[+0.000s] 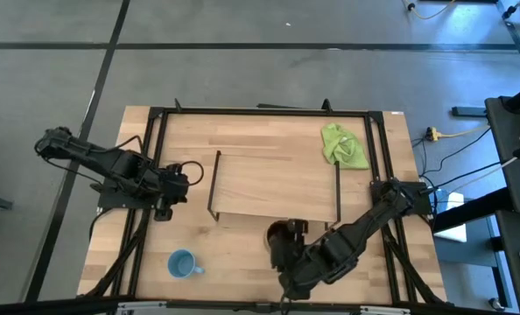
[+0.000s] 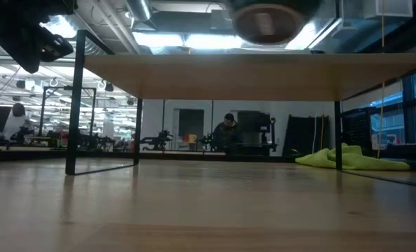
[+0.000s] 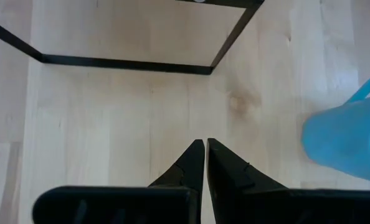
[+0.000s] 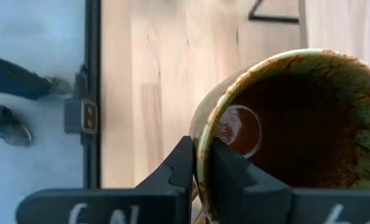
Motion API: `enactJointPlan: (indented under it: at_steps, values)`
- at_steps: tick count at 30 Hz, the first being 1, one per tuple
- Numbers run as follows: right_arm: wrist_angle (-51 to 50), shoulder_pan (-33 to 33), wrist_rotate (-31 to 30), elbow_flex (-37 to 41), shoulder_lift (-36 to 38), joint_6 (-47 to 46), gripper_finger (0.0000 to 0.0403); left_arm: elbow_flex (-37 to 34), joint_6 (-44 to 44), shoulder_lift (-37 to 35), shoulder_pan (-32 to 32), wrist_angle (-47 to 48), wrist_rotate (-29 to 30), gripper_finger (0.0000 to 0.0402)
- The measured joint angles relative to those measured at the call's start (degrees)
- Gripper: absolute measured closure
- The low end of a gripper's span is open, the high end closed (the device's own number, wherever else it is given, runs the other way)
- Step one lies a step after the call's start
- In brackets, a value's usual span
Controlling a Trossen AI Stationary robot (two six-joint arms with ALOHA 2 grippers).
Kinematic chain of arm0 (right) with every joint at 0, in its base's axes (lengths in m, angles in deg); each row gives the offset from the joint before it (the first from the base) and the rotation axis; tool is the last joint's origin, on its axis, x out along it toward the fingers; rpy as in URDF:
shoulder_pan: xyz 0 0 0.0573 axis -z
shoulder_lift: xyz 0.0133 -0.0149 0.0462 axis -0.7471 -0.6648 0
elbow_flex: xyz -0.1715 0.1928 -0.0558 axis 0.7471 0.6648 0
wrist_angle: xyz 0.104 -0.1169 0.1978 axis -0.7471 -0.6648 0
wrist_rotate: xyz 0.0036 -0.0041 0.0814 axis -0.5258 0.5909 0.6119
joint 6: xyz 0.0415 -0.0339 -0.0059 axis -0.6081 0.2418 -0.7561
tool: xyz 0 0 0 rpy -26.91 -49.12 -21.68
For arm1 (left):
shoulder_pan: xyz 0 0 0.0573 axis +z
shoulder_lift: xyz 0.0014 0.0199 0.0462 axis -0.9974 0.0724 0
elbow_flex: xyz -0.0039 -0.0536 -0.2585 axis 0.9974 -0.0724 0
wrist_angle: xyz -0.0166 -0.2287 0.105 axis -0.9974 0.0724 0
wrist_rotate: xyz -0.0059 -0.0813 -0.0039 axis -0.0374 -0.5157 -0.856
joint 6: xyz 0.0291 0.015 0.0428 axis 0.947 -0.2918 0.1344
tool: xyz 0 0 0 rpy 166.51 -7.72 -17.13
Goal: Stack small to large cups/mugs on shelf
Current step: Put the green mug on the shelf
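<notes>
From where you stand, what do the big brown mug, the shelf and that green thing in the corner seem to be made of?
The brown mug looks like glazed pottery: its dark inside is glossy and its rim speckled green-brown. The right tool pinches its wall. The shelf seems to be pale wood with visible grain, on thin black end frames, probably metal. The green thing looks like soft cloth, lying crumpled in folds.

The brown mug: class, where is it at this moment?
In the high view the brown mug sits by the shelf's front edge, right of centre. The right claw is shut on its rim, and the light blue mug stands further left.
</notes>
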State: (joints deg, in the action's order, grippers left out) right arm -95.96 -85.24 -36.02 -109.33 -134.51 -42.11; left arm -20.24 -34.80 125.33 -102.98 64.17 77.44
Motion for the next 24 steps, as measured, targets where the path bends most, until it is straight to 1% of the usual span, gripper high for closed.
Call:
enactJointPlan:
  at_steps: [4, 7, 12, 19, 24]
  values:
    - [-4.60, -0.02, -0.09, 0.00, 1.38, -0.25, 0.0365, 0.00, -0.96, -0.03, 0.98, -0.01, -0.70, 0.0388]
    - [-8.90, 0.01, -1.60, 0.00, 2.21, -1.79, 0.0365, 0.00, -1.07, -0.03, 1.49, 0.00, -0.70, 0.0388]
    - [-8.36, 0.27, -5.04, -0.02, 3.48, -2.50, 0.0365, 0.00, -0.94, -0.03, 2.11, -0.51, -0.70, 0.0388]
    - [-8.44, 1.57, -3.93, -0.02, 3.53, -1.32, 0.0365, 0.00, -0.92, -0.03, 2.51, -0.66, -0.70, 0.0388]
    - [-8.47, 4.62, -3.92, 0.00, 3.71, -6.75, 0.0365, 0.00, -0.94, -0.03, 2.51, -1.03, -0.70, 0.0388]
